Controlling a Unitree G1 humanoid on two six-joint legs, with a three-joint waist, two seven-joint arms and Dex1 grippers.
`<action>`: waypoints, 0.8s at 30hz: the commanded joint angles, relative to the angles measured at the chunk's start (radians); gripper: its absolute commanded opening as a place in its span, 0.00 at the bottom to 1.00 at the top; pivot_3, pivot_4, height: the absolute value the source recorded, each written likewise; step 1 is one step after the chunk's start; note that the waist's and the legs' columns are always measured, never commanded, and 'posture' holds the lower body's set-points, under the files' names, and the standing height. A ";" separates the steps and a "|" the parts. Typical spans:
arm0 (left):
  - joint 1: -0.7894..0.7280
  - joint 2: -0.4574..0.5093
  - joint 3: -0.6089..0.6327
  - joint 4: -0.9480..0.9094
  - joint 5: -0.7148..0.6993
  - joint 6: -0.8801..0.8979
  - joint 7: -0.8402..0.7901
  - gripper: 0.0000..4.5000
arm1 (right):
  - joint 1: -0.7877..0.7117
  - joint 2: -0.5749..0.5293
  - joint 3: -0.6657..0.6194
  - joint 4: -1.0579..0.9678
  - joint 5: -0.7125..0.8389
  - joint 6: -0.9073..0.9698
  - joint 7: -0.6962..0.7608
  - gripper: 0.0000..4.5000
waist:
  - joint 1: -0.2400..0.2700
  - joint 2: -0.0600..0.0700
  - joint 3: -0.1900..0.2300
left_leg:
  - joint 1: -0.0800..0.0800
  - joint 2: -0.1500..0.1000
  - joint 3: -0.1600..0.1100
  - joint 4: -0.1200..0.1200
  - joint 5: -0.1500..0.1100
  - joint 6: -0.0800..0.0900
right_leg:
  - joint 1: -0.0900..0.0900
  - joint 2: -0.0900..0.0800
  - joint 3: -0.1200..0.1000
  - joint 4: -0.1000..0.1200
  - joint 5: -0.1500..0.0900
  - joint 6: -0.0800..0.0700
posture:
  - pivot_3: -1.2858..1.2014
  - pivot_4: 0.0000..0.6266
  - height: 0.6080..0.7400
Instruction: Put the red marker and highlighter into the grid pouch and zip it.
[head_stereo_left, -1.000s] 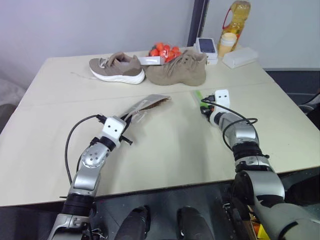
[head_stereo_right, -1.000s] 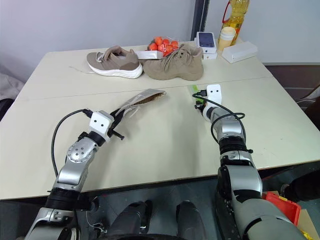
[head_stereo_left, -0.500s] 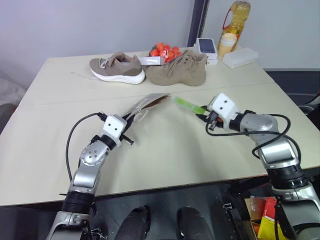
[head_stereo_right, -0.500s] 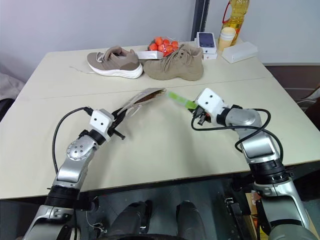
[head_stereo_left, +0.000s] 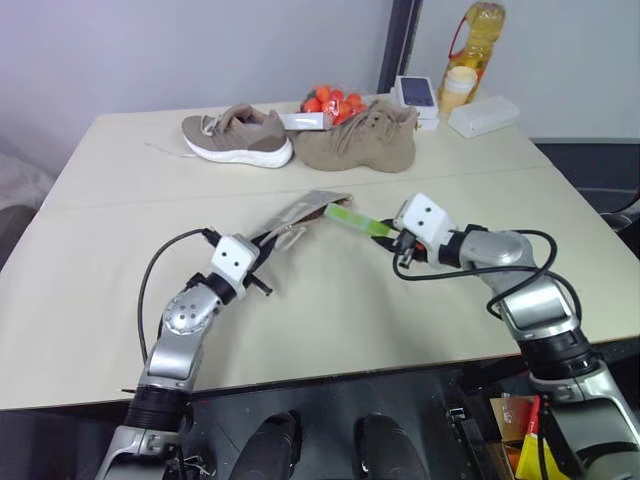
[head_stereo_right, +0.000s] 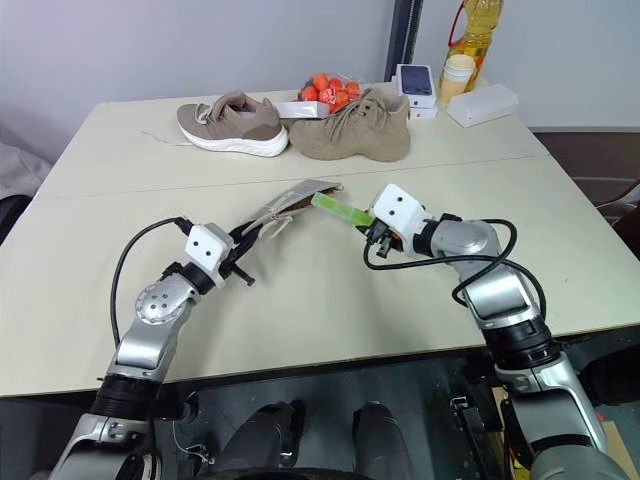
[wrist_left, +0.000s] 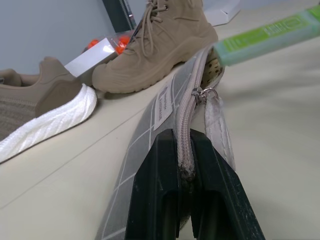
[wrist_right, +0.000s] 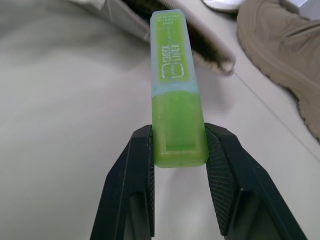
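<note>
So far nothing visibly sits inside the grid pouch, and its zipper is undone, so most of the job looks to be ahead. Taking the pouch as the landmark: it is lifted off the table at its near end, where the left claw is clamped tight on the zipper seam, and its far end gapes open toward the right claw, the shoes lying beyond it. The pull tab hangs beside the seam, close to that open mouth.

Just at the pouch's mouth, the highlighter points tip-first into the opening, its rear end pinched between the two fingers of the right claw. Its tip looks level with the lip rather than inside, though I cannot tell for certain.

I cannot make out the red marker; whether it is already within the pouch is hidden. By my judgement, what remains is sliding the highlighter in, accounting for the marker, and drawing the zipper closed.
</note>
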 joint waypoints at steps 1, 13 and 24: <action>0.004 0.000 -0.009 -0.061 -0.014 -0.007 -0.008 0.00 | -0.029 0.000 0.000 -0.014 0.000 -0.007 0.007 0.19 | 0.000 0.000 0.000 | 0.000 0.000 0.000 0.000 0.000 0.000 | 0.000 0.000 0.000 0.000 0.000 0.000 | 0.52 0.24 1.00; 0.029 0.019 -0.040 -0.123 -0.046 -0.008 -0.087 0.00 | -0.034 -0.023 0.036 -0.015 -0.037 -0.043 0.040 0.19 | 0.000 0.000 0.000 | 0.000 0.000 0.000 0.000 0.000 0.000 | 0.000 0.000 0.000 0.000 0.000 0.000 | 0.52 0.24 1.00; 0.049 0.144 -0.096 -0.181 -0.109 -0.011 -0.325 0.00 | -0.089 -0.135 0.191 -0.080 -0.174 -0.203 0.208 0.19 | -0.002 0.000 0.000 | 0.000 0.000 0.000 0.000 0.000 0.000 | 0.000 0.000 0.000 0.000 0.000 0.000 | 0.52 0.24 1.00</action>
